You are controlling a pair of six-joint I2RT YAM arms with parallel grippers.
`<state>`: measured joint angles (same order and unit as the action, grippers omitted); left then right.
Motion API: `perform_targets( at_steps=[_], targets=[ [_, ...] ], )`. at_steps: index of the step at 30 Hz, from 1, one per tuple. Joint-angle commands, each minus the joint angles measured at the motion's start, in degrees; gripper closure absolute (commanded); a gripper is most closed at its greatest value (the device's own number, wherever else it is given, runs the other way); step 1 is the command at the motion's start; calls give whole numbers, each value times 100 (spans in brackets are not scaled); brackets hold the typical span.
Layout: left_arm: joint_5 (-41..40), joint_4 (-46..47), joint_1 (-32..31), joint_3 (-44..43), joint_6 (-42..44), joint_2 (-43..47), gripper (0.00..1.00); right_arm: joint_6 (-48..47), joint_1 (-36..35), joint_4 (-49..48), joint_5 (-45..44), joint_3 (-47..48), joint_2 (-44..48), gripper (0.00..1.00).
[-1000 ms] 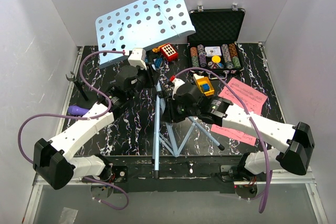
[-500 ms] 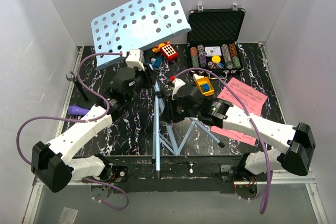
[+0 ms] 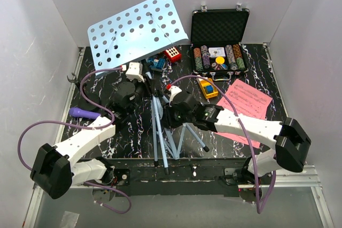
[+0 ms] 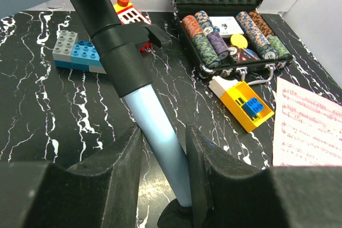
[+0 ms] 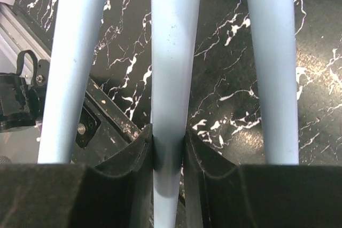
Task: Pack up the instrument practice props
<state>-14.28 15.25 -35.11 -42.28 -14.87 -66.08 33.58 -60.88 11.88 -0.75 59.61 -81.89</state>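
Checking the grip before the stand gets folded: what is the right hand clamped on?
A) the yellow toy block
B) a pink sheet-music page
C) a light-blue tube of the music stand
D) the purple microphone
C: in the right wrist view, the right hand has a finger pressed on each side of the middle light-blue tube of the music stand.

An open black foam-lined case [image 3: 220, 25] of poker chips stands at 1 o'clock on the black white-veined tabletop [image 3: 267, 73]. At its 6 o'clock lies a yellow toy block [image 3: 207, 87]. At its 9 o'clock are a red toy [image 3: 172, 53] and blue-and-grey bricks [image 4: 80, 55].
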Motion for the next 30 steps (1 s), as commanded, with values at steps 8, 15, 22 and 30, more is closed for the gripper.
perform_targets(
  at_steps=[8,15,22,30],
  targets=[
    [136,1006,-13,458,898,245,100,-124,445,-2276,303,-951,42,99],
    [268,919,-162,-280,1188,87,100,-115,498,-2708,524,-460,-705,99],
    [224,884,-426,-597,1461,78,100,-45,446,-3296,559,-275,-1022,99],
    [119,910,-532,-781,1742,8,100,-10,393,-3333,313,-214,-838,99]
  ],
)
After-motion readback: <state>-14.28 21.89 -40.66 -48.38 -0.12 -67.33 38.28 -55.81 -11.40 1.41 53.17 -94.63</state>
